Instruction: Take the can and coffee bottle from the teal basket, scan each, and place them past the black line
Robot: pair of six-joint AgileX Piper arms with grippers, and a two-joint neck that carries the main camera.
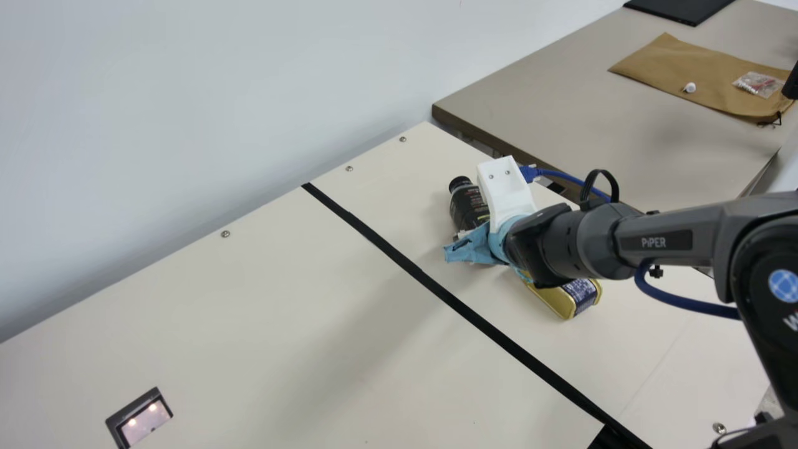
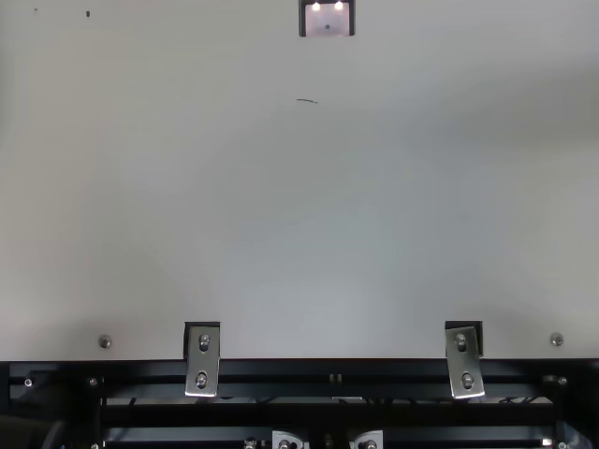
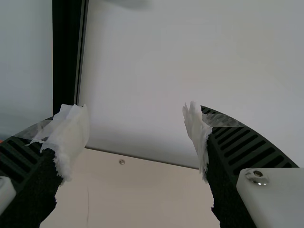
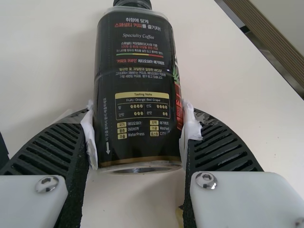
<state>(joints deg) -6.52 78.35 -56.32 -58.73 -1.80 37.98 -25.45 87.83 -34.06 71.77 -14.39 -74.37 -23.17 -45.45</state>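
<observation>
Cream tbl [image 1: 262, 299] w/ pale wall [image 1: 187, 93] along its back edge. Coffee bottle [image 1: 467, 206]: past black line [image 1: 399, 257], twd tbl's back R corner. R gripper [image 1: 462, 242] has it, pads on both sides near base; R wrist view adds label text, gold band, base rim. Main view: cap twd wall; can [image 1: 564, 298], gold w/ dk blue label, also past line, partly under R arm [image 1: 673, 240], nearer tbl's front edge than bottle.

L gripper [image 3: 136, 116]: wide, tips well apart; beyond, pale surface, dk upright strip [image 3: 66, 52], tbl edge w/ screw [image 3: 122, 162].

Lit window [image 1: 144, 423] set in tbl, main view; top view adds brackets [image 2: 202, 360] on dk frame [image 2: 328, 372] at tbl's front edge. 2nd tbl [image 1: 561, 93] past R end: brown pouch [image 1: 673, 62], sm. plastic bag [image 1: 758, 83] on it; blk flat item [image 1: 682, 7] farther back.
</observation>
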